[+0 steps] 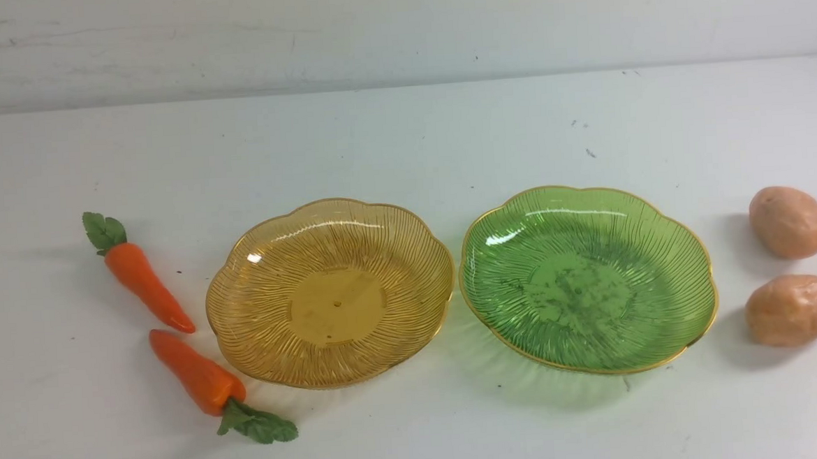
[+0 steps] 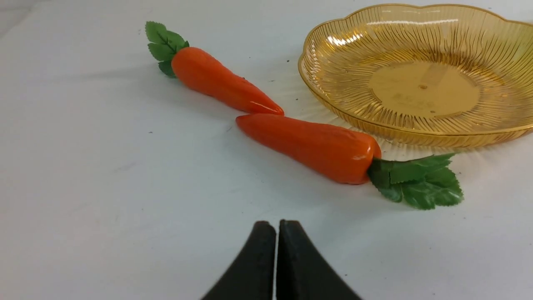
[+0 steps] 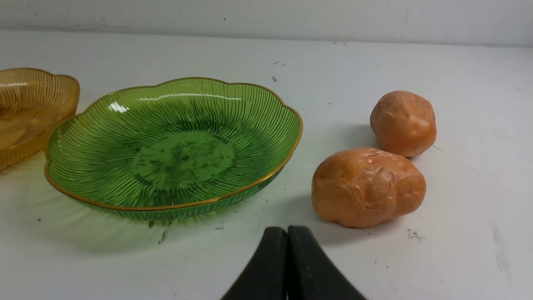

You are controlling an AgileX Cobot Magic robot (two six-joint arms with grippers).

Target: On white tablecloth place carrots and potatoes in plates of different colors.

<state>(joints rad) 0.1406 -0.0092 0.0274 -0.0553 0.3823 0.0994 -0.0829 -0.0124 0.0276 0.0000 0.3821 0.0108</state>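
Leaves of the lower carrot (image 1: pixel 196 377) are lying nearest the camera, at lower left of the front view, and you are seeing its tip pointing toward the upper carrot (image 1: pixel 149 288). Your left gripper (image 2: pixel 277 227) and right gripper (image 3: pixel 287 233) are both showing jaws pressed together, holding nothing. You are risking a nudge instead of a grasp if either pair is descending without parting. The carrot tips are lying close together, so a wide approach there is likely to be disturbing both. The lower carrot is also sitting just beside the amber plate (image 1: pixel 335 307), left of centre, and a careless sweep could be shoving that light-looking rim. At right of the frame, the upper potato (image 1: pixel 789 222) and lower potato (image 1: pixel 797 309) are resting near each other; their rounded, glossy skins could be slipping or rolling under an off-centre pinch. The green plate (image 1: pixel 579 290), right of centre, is standing close to the amber one, so a bump could be carrying across. You are counting two carrots, two potatoes, two plates and two grippers, with both plates standing empty on the white tablecloth (image 1: pixel 376 144).
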